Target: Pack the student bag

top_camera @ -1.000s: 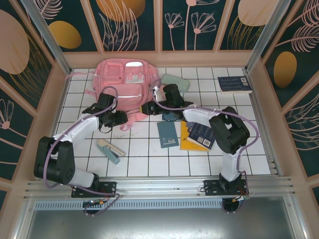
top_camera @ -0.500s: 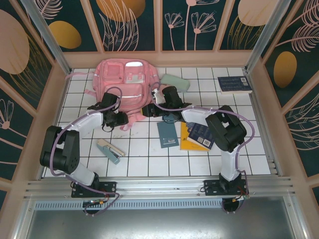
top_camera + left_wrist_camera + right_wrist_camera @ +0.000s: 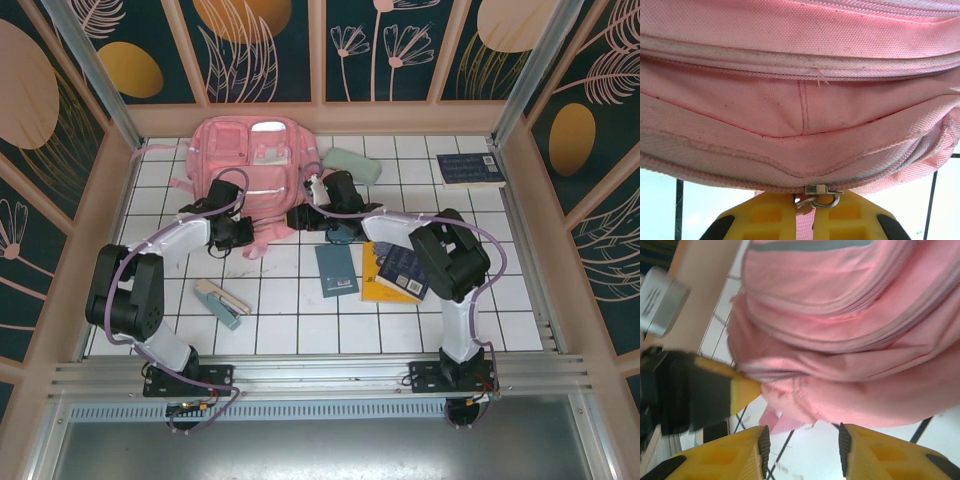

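Student bag (image 3: 800,100): soft woven pink canvas, ridged seams. Your left gripper (image 3: 810,220) is pinched tight on its metal zipper pull (image 3: 821,196); your right gripper (image 3: 804,442) gapes empty beside the rumpled hem.

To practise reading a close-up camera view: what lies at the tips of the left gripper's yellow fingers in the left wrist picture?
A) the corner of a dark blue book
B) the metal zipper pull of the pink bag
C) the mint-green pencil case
B: in the left wrist view the left gripper has its fingers closed together at the zipper pull, on the lower edge of the student bag.
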Controlling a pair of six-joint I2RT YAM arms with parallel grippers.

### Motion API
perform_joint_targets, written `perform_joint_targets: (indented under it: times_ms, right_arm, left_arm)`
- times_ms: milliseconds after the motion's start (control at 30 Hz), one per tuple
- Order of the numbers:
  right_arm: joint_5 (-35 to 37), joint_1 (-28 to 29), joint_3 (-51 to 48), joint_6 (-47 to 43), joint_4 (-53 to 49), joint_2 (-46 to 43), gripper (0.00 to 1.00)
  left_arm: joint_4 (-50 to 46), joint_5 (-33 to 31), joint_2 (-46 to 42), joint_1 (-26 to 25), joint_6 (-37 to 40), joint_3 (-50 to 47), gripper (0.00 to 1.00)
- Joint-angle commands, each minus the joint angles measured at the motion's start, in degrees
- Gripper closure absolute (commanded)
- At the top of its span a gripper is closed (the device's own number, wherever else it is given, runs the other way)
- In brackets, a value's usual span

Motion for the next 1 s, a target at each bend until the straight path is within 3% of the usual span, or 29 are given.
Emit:
perform_joint_targets:
  times_ms: [0, 100, 200, 300, 333, 400, 467, 667, 767, 867, 967]
  right_arm:
    - [5.46, -0.57, 4.24, 10.16, -4.94, 2.67, 0.56]
    - [5.03, -0.78, 3.39, 20.46, -3.10, 2.85, 0.54]
    - [4.96, -0.81, 3.72, 25.25, -3.92, 3.22, 0.51]
    - [8.69, -0.66, 3.40, 25.48, -6.28, 2.37, 0.48]
    - [9.52, -0.61, 2.98, 25.33, -6.59, 1.99, 0.41]
    - [10.05, -0.60, 2.30, 25.95, -7.22, 1.84, 0.40]
    - [8.44, -0.46, 1.48, 27.46, -5.62, 2.16, 0.30]
    - [4.36, -0.05, 3.40, 30.97, -1.01, 6.53, 0.31]
    - [1.21, -1.05, 4.86, 30.55, 3.06, 8.76, 0.39]
    - [-0.57, -2.65, 7.34, 27.30, 3.71, 10.29, 0.52]
    - [-2.15, -4.70, 10.41, 23.43, 1.56, 11.43, 0.73]
  left_arm:
    - [-0.58, -0.11, -4.01, -0.35, 0.04, 0.24, 1.00]
    - [-1.88, 0.17, -5.95, -0.35, -0.03, 1.05, 1.00]
    - [-2.71, 0.40, -6.95, -0.35, -0.06, 1.63, 1.00]
    - [-3.00, 0.68, -7.64, -0.30, -0.13, 1.63, 1.00]
    - [-2.99, 1.00, -7.96, -0.35, -0.21, 1.49, 1.00]
    - [-2.94, 1.77, -8.73, -0.32, -0.49, 1.22, 1.00]
    - [-2.63, 2.88, -9.47, -0.49, -1.07, 0.96, 1.00]
    - [-1.71, 5.89, -11.57, -1.98, -2.99, 0.04, 1.00]
    - [-1.70, 6.66, -13.10, -3.04, -4.17, -0.65, 1.00]
    - [-2.27, 6.66, -15.18, -3.91, -4.89, -1.33, 1.00]
    - [-3.25, 6.28, -17.19, -4.44, -5.33, -2.82, 1.00]
